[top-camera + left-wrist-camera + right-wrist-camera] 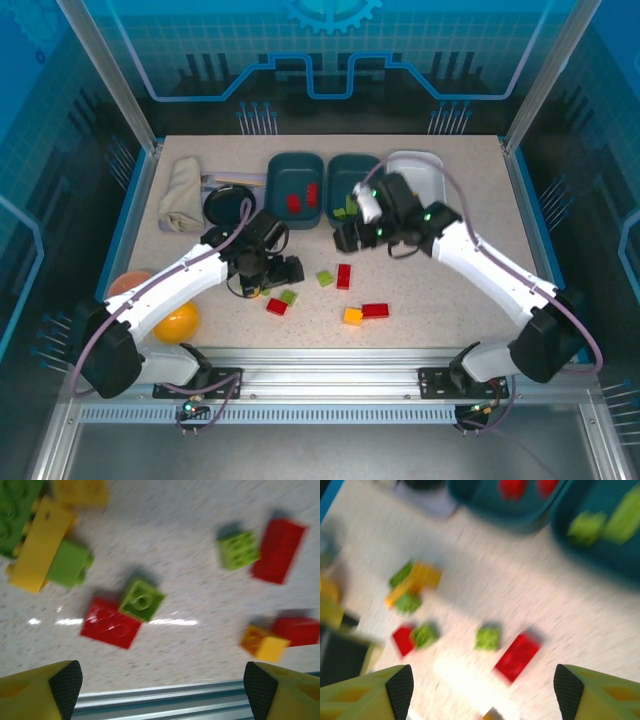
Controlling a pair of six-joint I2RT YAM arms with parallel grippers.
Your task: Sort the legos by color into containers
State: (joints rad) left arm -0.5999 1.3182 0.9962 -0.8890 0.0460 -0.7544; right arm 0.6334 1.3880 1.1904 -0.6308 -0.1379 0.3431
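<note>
Left gripper (162, 692) hangs open and empty over loose legos (111, 622) on the table (190, 560). Right gripper (482, 690), jaws wide and empty, hovers near 2 teal trays (285, 175) holding red and green ones.

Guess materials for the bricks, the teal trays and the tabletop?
Bricks: likely hard moulded plastic with a slight sheen; studs and crisp edges show. Teal trays: probably plastic, smooth, with rounded corners. Tabletop: speckled, perhaps stone-look laminate; semi-gloss, as it shows light glints.
</note>
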